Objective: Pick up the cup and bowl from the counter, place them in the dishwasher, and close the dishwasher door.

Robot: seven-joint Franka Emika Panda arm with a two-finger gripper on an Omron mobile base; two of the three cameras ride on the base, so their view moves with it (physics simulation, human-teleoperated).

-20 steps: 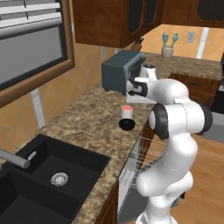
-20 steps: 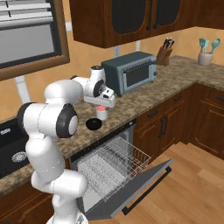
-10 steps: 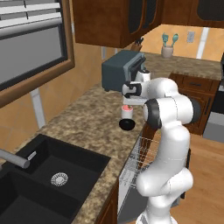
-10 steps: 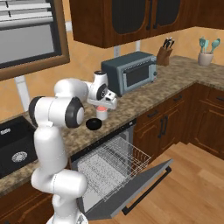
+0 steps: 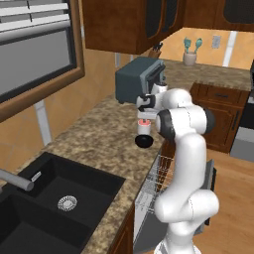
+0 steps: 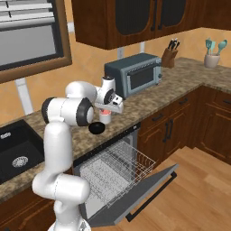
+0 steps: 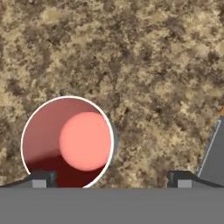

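The reddish-pink and whitish cup (image 5: pixel 144 128) stands upright on the granite counter (image 5: pixel 99 134), near its front edge. The glossy black bowl (image 5: pixel 145 142) sits right beside it, closer to the edge. My gripper (image 5: pixel 145 116) hangs just above the cup, pointing down, open. From the hand camera I look into the cup (image 7: pixel 68 142). It lies off to the left, with the left fingertip (image 7: pixel 41 178) over its mouth and the right fingertip (image 7: pixel 181 178) over bare counter. Below the counter the dishwasher (image 6: pixel 115 169) shows its white rack, and its dark door (image 6: pixel 146 194) is folded down.
A grey-blue toaster oven (image 6: pixel 133 74) stands on the counter behind the cup. A black sink (image 5: pixel 54 198) is set into the counter to the left. A knife block (image 6: pixel 170 56) and a tan utensil holder (image 6: pixel 210 58) stand far along the counter.
The hand has shifted sideways to stand over the cup and dropped a little toward it. The elbow has swung in closer. Cup, bowl and dishwasher door have not moved.
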